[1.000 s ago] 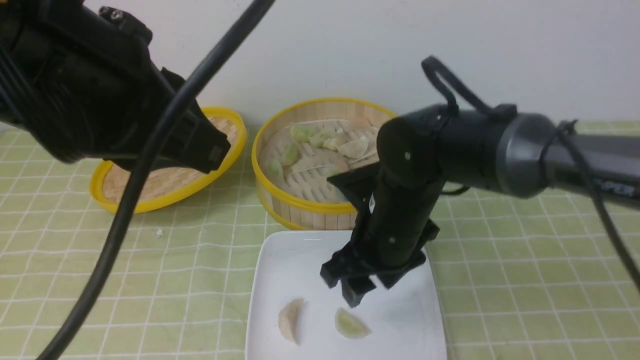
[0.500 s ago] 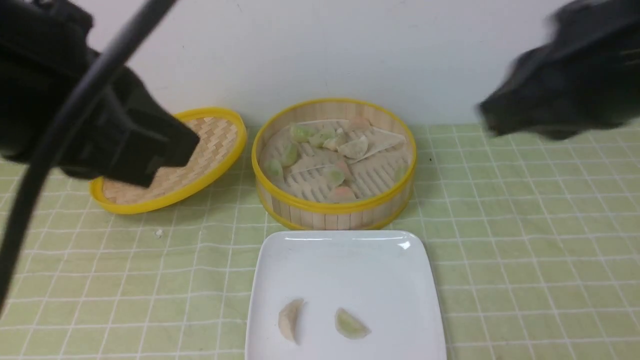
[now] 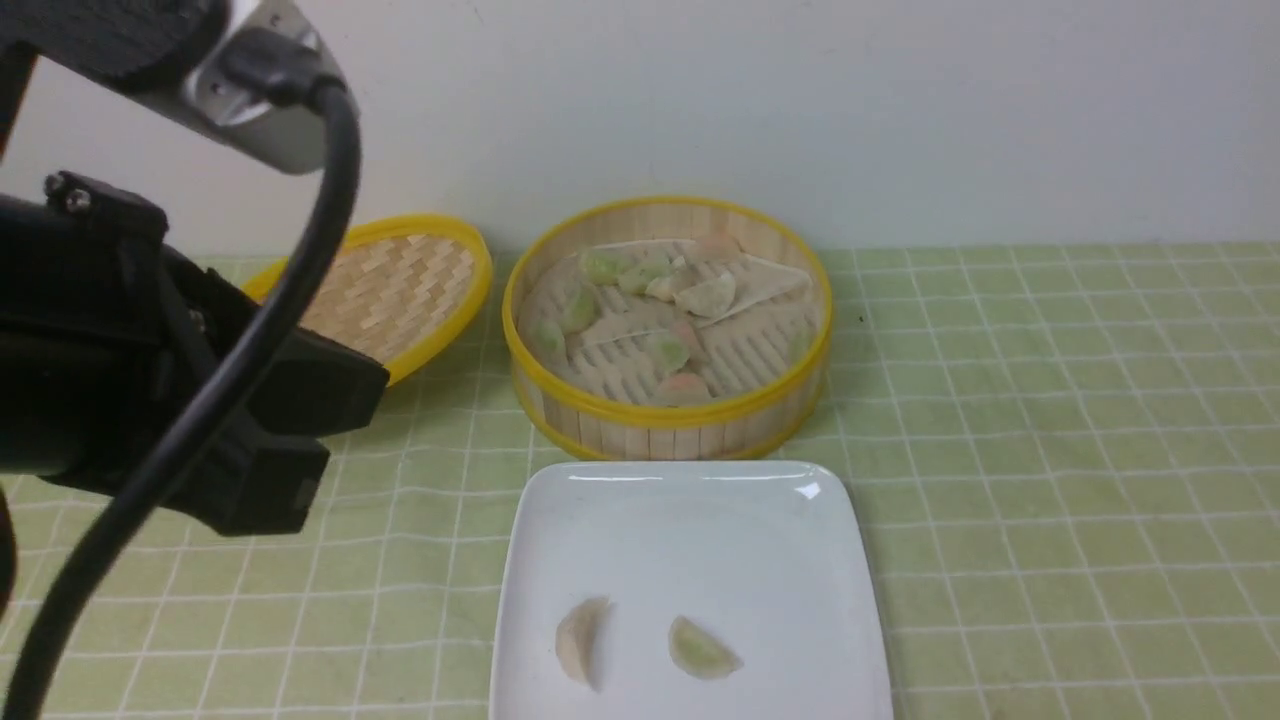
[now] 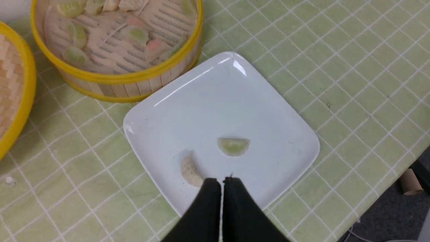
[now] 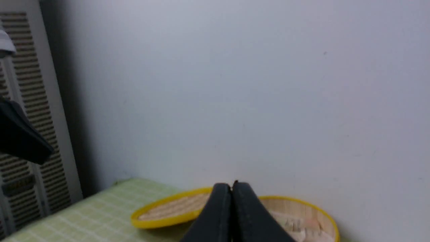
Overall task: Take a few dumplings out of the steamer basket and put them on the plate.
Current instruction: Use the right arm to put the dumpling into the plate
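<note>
The steamer basket (image 3: 668,425) stands at the back middle, with several dumplings (image 3: 668,352) on its slatted floor. In front of it lies the white plate (image 3: 690,530), carrying a beige dumpling (image 3: 583,640) and a green dumpling (image 3: 703,650). My left arm (image 3: 150,400) hangs at the left, over the cloth. In its wrist view, the left gripper (image 4: 221,181) is shut and empty above the plate's (image 4: 218,101) edge, well above the beige dumpling (image 4: 190,169) and the green one (image 4: 233,147). My right gripper (image 5: 231,185) is shut on nothing, raised and facing the wall; the front view does not show it.
The flat woven lid (image 3: 400,290) lies left of the basket, partly behind my left arm. A green checked cloth (image 3: 1050,450) covers the table. The table's edge and a cardboard roll (image 4: 410,181) on the floor show in the left wrist view. A louvred panel (image 5: 20,134) stands beyond the table.
My right arm has lifted off the plate and swung out of the front view, and its jaws have shut. My left arm has shifted slightly at the left. Both dumplings stay on the plate.
</note>
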Controlling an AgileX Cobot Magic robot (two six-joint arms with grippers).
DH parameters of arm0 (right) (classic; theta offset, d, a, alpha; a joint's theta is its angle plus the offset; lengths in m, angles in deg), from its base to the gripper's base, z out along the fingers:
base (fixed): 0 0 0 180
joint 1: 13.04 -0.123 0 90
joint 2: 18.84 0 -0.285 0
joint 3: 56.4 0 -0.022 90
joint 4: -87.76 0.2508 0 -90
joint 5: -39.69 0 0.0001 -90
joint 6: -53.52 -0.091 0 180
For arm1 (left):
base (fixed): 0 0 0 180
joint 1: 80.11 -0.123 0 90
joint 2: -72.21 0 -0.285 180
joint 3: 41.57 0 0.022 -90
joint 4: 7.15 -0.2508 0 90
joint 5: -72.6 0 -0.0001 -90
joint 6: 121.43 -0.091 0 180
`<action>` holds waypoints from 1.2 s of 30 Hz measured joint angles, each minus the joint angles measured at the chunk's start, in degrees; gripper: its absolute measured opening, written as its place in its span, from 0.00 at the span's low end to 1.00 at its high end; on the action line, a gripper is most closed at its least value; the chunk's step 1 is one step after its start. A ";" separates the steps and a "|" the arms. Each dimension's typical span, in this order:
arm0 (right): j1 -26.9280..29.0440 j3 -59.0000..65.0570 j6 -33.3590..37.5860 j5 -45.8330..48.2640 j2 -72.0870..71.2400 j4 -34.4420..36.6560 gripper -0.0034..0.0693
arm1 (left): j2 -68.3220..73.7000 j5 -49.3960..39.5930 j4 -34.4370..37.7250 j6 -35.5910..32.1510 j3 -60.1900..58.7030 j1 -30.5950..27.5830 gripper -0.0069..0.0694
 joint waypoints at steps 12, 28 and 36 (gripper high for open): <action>0.00 5.01 -12.08 -2.08 -7.37 -10.67 0.03 | -3.82 2.27 2.38 0.00 -1.84 -0.05 0.08; 0.00 5.01 -12.18 -2.25 -7.37 -11.67 0.03 | -33.28 21.51 2.86 0.21 -23.46 -0.05 0.08; 0.00 5.01 -12.18 -2.25 -7.37 -11.71 0.03 | -35.12 21.46 2.96 0.21 -25.51 -0.05 0.08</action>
